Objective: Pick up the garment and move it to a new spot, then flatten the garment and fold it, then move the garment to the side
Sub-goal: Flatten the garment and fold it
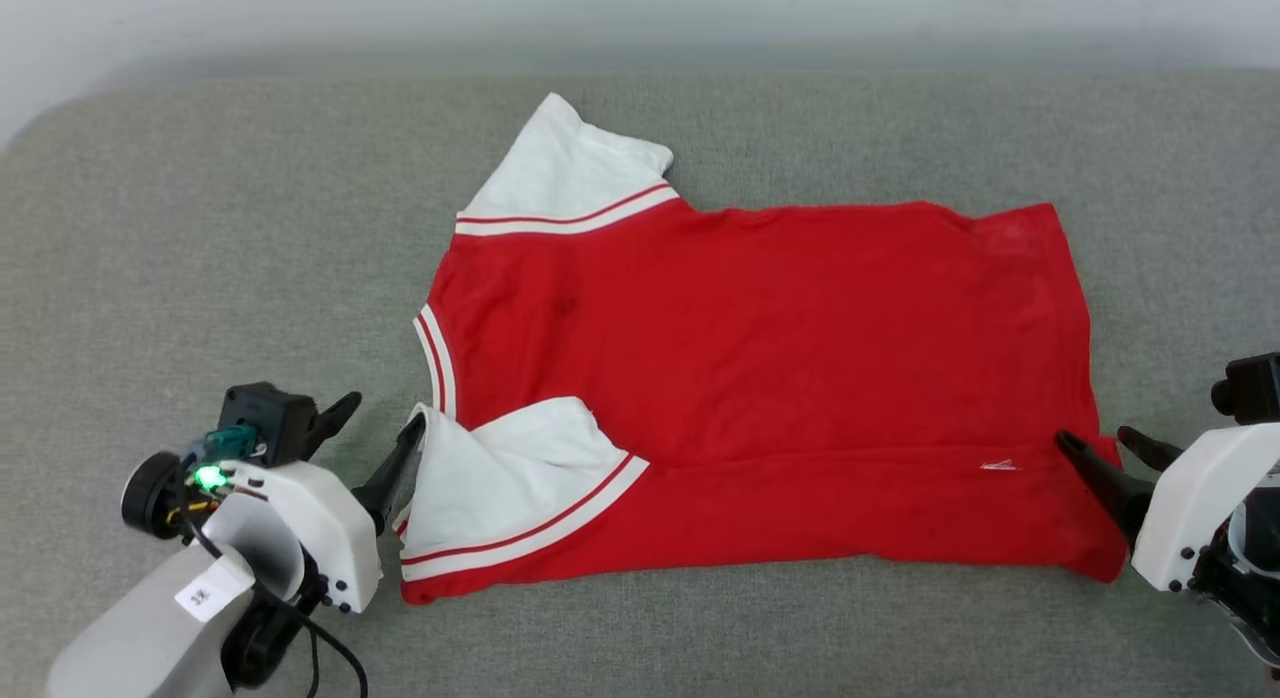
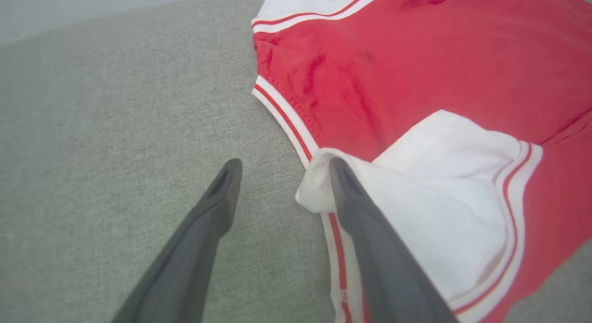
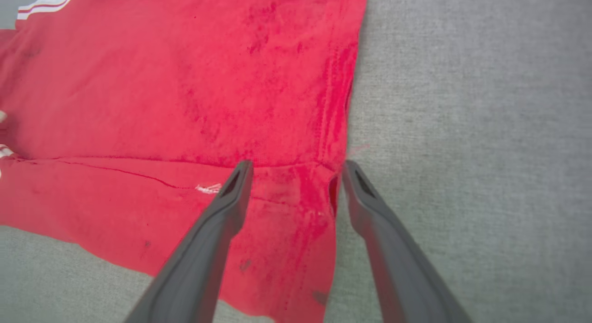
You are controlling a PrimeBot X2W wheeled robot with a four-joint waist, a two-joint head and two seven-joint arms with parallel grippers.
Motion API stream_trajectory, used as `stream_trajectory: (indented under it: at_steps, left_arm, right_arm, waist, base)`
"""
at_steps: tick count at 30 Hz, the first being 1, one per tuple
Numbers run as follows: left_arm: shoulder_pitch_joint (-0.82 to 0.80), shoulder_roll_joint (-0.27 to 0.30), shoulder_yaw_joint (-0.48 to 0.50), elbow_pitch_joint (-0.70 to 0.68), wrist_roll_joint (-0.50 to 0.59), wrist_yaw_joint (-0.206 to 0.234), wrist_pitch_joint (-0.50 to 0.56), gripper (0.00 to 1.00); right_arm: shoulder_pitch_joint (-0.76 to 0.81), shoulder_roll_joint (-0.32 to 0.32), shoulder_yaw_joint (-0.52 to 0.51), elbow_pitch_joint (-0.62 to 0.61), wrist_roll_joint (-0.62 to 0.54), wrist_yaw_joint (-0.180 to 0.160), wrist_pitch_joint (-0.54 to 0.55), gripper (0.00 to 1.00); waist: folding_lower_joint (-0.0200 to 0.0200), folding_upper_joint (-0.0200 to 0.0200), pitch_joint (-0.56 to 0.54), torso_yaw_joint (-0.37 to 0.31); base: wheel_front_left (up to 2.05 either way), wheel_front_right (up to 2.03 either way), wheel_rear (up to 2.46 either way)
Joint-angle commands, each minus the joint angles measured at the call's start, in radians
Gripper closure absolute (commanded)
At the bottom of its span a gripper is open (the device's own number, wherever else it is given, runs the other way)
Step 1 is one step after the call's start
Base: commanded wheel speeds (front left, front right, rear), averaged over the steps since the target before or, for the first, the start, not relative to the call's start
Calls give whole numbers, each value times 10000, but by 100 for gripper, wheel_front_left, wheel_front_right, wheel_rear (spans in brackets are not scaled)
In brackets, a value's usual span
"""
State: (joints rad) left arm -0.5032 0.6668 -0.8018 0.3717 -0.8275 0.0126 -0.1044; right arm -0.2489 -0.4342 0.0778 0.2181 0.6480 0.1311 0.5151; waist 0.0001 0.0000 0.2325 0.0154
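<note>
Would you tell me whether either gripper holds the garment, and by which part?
Nothing is held: the left gripper stands open at the garment's white sleeve, the right gripper open at its hem corner.

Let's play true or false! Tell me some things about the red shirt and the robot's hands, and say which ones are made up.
1. The shirt is red with white sleeves. True.
2. The left hand is squeezed shut on a sleeve. False: its fingers stand open, one right by the near sleeve.
3. The right hand is open at the shirt's hem corner. True.
4. The shirt lies on a wooden table. False: it lies on a grey fabric surface.
5. Big numbers show on top of the shirt. False: the side facing up is plain red with a tiny white logo.
</note>
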Motion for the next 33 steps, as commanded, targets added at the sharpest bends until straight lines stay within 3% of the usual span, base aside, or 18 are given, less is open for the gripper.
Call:
stream_trajectory:
  at_steps: [1, 8, 14, 20, 25, 33]
  left_arm:
    - [201, -84, 114, 143, -104, 110, -178, 0]
    - [1057, -484, 730, 189, -1083, 480, -806, 0]
    - [1935, -408, 1032, -717, -1759, 1002, -669, 0]
    - [2767, -81, 1078, -1949, -2137, 1831, -111, 0]
    - [3264, 356, 916, -3147, -2360, 2202, 578, 0]
    - [3247, 720, 485, -4145, -2477, 2807, 1982, 0]
  right_arm:
    - [92, 41, -34, 17, -12, -8, -157, 0]
    - [697, 341, -480, -74, -110, -8, -255, 0]
    - [1328, 597, -985, -475, -971, -8, 247, 0]
    - [1809, 1398, -1699, -1062, -2041, -8, 1503, 0]
    - [2175, 2097, -2287, -1908, -2746, -8, 2688, 0]
    - [2264, 2850, -2777, -3040, -3377, -8, 3363, 0]
  waist:
    - [-1, 0, -327, 55]
    - [-1, 0, -1075, 192]
    - [-1, 0, -1397, 256]
    - [-1, 0, -1497, 210]
    - [-1, 0, -1364, 188]
    - [-1, 0, -740, 41]
  base:
    - [0, 0, 0]
    - [0, 0, 0]
    - [0, 0, 0]
    - [0, 0, 0]
    - [0, 0, 0]
    - [0, 0, 0]
